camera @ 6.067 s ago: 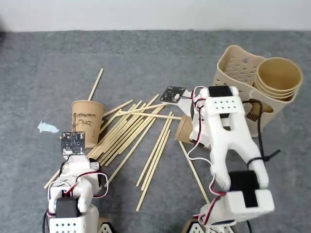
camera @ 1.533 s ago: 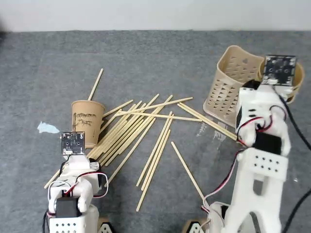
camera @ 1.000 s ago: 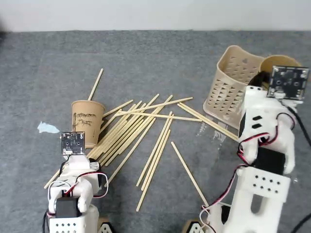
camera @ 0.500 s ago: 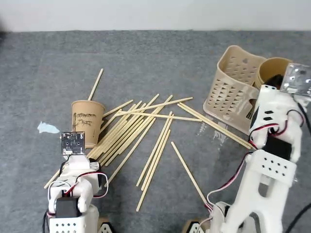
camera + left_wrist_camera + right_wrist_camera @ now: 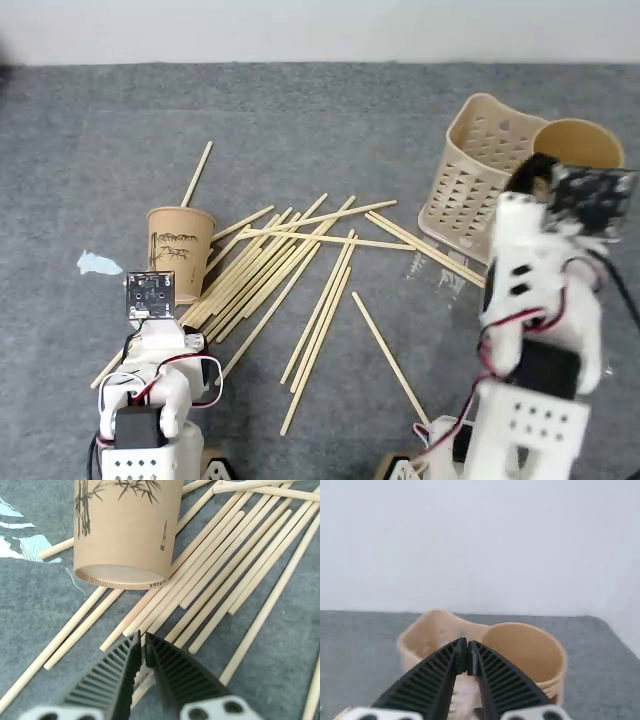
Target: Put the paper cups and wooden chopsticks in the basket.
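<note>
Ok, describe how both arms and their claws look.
Left arm and right arm are white plastic shells with black motor blocks, looped red, white and black wires, and a dark square board near each wrist. Left claw and right claw are black, tapered, ribbed inside, on white mounts.

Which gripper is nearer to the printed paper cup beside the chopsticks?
Left. The left gripper is just short of the printed paper cup, over the chopsticks; the right gripper is far across the table, by the basket.
</note>
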